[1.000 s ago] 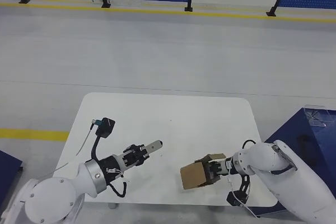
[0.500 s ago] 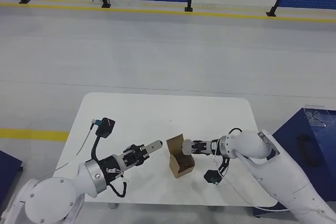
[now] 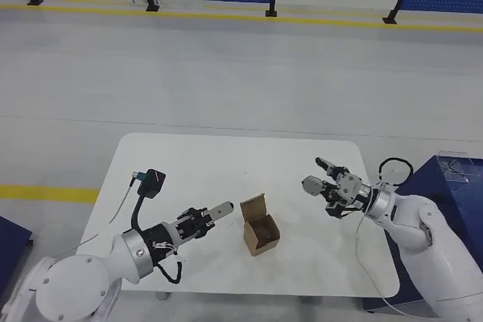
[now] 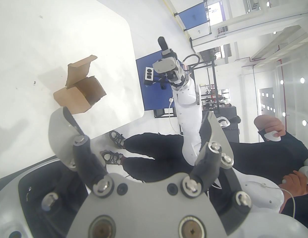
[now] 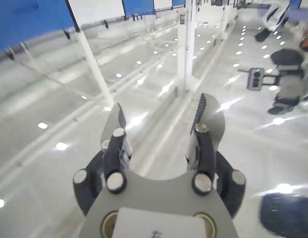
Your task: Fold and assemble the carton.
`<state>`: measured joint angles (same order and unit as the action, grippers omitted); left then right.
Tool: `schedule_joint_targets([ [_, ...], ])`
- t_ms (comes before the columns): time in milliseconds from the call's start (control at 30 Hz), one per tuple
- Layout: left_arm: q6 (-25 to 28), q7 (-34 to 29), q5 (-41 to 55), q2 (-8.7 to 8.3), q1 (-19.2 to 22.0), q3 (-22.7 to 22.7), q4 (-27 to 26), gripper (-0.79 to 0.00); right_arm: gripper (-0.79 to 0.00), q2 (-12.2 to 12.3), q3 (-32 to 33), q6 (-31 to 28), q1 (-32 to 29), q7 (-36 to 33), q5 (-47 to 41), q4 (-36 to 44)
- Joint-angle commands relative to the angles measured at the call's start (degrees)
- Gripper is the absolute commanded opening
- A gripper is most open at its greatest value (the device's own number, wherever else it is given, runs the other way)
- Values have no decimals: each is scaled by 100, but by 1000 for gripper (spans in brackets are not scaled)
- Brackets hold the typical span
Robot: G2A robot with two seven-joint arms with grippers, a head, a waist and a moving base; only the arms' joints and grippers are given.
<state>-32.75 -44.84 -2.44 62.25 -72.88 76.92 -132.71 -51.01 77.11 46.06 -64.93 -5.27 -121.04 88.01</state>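
A small brown carton (image 3: 259,226) stands on the white table (image 3: 225,161), near the middle of its front half. Its top is open and one flap sticks up. In the left wrist view the carton (image 4: 78,90) shows its dark inside. My left gripper (image 3: 222,209) is just left of the carton, open and holding nothing; its fingers (image 4: 69,118) are spread wide. My right gripper (image 3: 315,175) hangs open to the right of the carton, well apart from it and tilted upward. In its own view the right gripper (image 5: 161,105) faces the room with nothing between the fingers.
A blue cabinet (image 3: 451,189) stands just off the table's right edge. Another blue object (image 3: 0,237) sits on the floor at the left. The far half of the table is bare white surface.
The right gripper carried the carton from the front right to the middle of the table, let go of it, then drew back to the right and tilted up. The left arm stayed still.
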Motion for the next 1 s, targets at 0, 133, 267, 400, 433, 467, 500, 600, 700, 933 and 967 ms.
schedule_joint_targets([
  [0,0,0,0,0,0,0,0,0,-785,-26,-194,-512,34,-2060,2158,-328],
  [133,0,0,0,0,0,0,0,0,-785,-64,-550,-1521,403,-4332,4038,-1104],
  [267,0,0,0,0,0,0,0,0,0,-72,-579,-1582,443,-4482,4091,-1183],
  [400,0,0,0,0,0,0,0,0,0,-72,-579,-1582,443,-4482,4091,-1183],
  [433,0,0,0,0,0,0,0,0,0,-72,-579,-1582,443,-4482,4091,-1183],
  [467,0,0,0,0,0,0,0,0,0,-72,-579,-1582,443,-4482,4091,-1183],
  [500,0,0,0,0,0,0,0,0,0,-72,-579,-1582,443,-4482,4091,-1183],
  [600,-98,7,-356,-21,-50,-133,106,0,0,-72,-579,-1582,443,-4482,4091,-1183],
  [700,-855,-400,-1471,-68,138,-884,297,0,0,20,-469,-2353,493,-4292,5588,-887],
  [933,-2170,-498,-3059,105,1166,-2793,1368,0,0,303,-654,-2341,910,-5352,9043,-628],
  [967,-2273,-396,-3068,159,1289,-2991,1555,0,0,321,-728,-2357,954,-5349,9430,-579],
])
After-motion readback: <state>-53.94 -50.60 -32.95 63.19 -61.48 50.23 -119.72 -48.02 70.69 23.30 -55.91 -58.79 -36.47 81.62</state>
